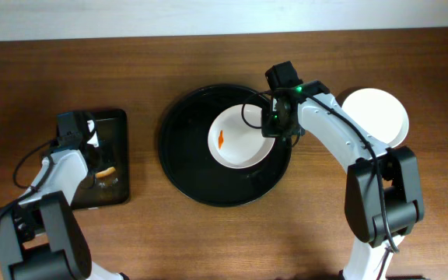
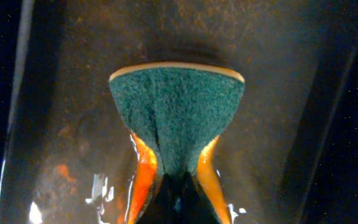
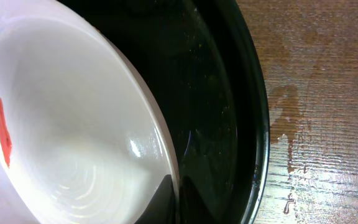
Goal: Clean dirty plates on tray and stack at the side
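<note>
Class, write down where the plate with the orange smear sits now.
In the overhead view the smeared plate lies inside the round black tray, toward its right side, with the right gripper clamped on its rim.

A brown wooden table point(image 1: 208, 241) fills the view. On its left side lies a small rectangular black tray point(image 1: 117, 148), with its floor wet and stained with orange. A sponge point(image 2: 176, 118) rests on it, green rough side up and orange below, squeezed narrow at one end. Water drops point(image 3: 291, 155) wet the wood.
</note>
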`<state>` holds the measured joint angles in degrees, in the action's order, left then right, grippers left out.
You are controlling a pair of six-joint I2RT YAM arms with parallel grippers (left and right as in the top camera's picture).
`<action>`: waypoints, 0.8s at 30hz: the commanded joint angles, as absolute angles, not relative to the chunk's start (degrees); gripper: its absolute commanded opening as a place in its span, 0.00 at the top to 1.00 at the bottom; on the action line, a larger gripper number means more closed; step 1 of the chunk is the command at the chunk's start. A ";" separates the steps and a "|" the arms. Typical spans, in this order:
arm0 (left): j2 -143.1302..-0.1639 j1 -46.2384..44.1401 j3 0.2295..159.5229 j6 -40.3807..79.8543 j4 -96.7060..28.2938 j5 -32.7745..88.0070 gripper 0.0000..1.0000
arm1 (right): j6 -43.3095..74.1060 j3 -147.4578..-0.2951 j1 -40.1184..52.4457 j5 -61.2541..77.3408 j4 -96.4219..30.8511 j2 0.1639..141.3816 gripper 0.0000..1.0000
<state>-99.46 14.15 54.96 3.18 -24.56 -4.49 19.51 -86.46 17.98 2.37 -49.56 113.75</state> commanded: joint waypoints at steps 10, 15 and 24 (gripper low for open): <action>-96.99 14.04 65.93 2.98 -36.97 -2.37 0.64 | 20.21 -87.44 17.61 1.87 -49.78 113.82 0.96; -96.64 14.06 66.19 2.98 -36.69 -3.29 0.60 | 20.23 -87.44 17.61 1.85 -49.78 113.82 0.96; -110.06 14.04 62.37 3.16 -30.52 -3.79 0.91 | 20.21 -87.44 17.61 1.85 -50.19 113.82 0.96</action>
<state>-105.23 14.15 63.42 2.94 -31.29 -3.70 19.53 -86.46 17.98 2.37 -50.02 113.75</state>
